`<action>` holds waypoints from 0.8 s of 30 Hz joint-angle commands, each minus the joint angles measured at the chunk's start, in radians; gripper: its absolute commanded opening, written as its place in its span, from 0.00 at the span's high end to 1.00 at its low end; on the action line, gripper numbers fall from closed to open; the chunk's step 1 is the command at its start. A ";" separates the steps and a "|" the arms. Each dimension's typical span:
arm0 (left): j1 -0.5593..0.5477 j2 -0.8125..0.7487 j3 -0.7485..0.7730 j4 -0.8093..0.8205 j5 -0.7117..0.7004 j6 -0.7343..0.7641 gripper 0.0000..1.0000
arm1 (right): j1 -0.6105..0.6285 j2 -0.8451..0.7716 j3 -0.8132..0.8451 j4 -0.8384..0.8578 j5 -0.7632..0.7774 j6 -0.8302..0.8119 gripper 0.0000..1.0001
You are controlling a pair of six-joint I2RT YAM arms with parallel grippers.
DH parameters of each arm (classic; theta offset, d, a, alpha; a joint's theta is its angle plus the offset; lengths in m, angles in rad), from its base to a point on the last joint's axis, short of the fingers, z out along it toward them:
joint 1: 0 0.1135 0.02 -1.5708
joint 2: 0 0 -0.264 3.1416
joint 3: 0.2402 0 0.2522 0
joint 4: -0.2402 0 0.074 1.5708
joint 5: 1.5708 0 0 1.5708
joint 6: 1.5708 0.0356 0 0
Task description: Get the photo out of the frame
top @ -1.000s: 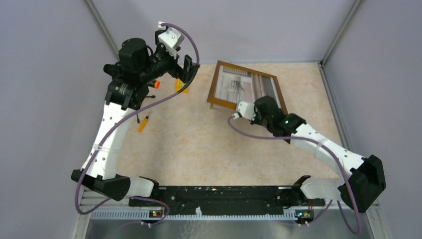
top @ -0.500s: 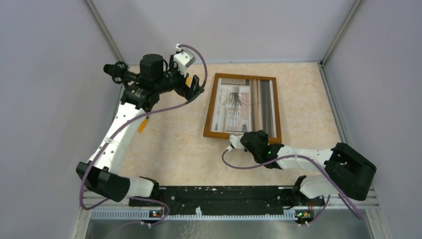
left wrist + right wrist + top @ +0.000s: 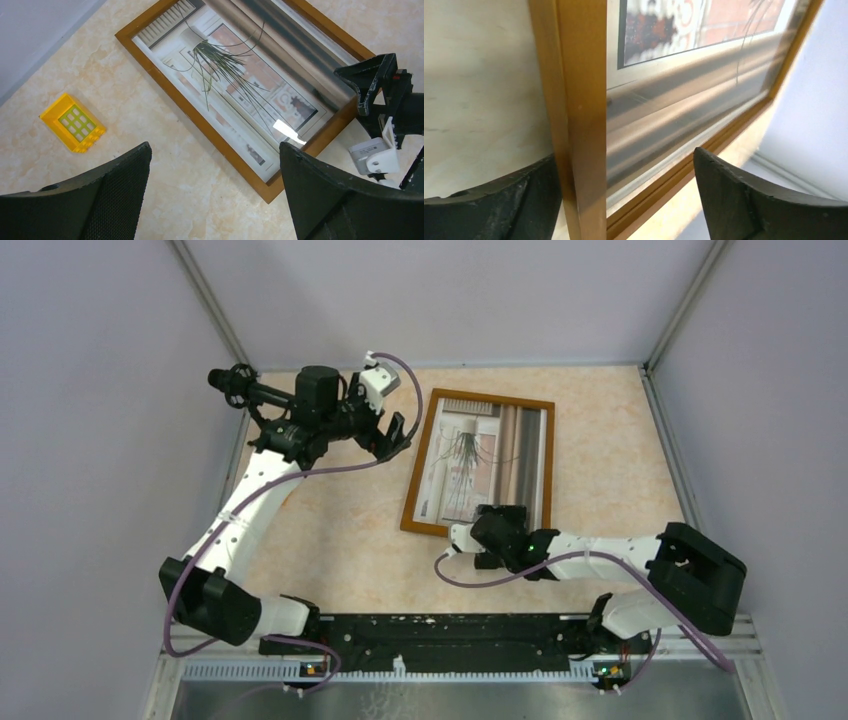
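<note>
The frame (image 3: 418, 472), with its narrow brown rim, lies flat and face up at the centre-right of the table. Behind its glass shows the photo (image 3: 478, 452) of a spiky green plant. My right gripper (image 3: 505, 516) is at the frame's near edge. In the right wrist view it (image 3: 624, 155) stands open astride the near rim (image 3: 579, 100), the left finger close against the rim's outer side and the right finger over the glass. My left gripper (image 3: 395, 436) hovers open just left of the frame, holding nothing. In the left wrist view it (image 3: 214, 147) hangs above the frame's corner (image 3: 272, 187).
A small yellow window piece (image 3: 73, 122) lies on the table left of the frame. Grey walls close the table at the back and both sides. The right gripper's body (image 3: 380, 95) sits at the frame's near end in the left wrist view.
The frame came down from a tilted, lifted pose at the back to lie flat nearer the arms. My right gripper drew back with it and opened. The left arm came down lower over the table.
</note>
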 commanded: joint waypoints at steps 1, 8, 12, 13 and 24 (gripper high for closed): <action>-0.002 -0.015 -0.010 0.034 0.011 0.025 0.01 | 0.013 -0.069 0.061 -0.248 -0.318 0.074 0.02; -0.010 0.022 -0.053 0.025 0.038 0.068 0.01 | -0.212 -0.181 0.318 -0.523 -0.778 0.039 0.01; -0.040 0.038 -0.092 0.011 0.038 0.112 0.01 | -0.487 -0.052 0.557 -0.579 -0.951 0.016 0.01; -0.056 0.039 -0.106 0.006 0.026 0.130 0.01 | -0.557 -0.003 0.627 -0.586 -1.004 0.024 0.01; -0.337 0.064 -0.321 -0.039 -0.215 0.307 0.01 | -0.895 0.770 1.453 -0.606 -1.128 0.288 0.01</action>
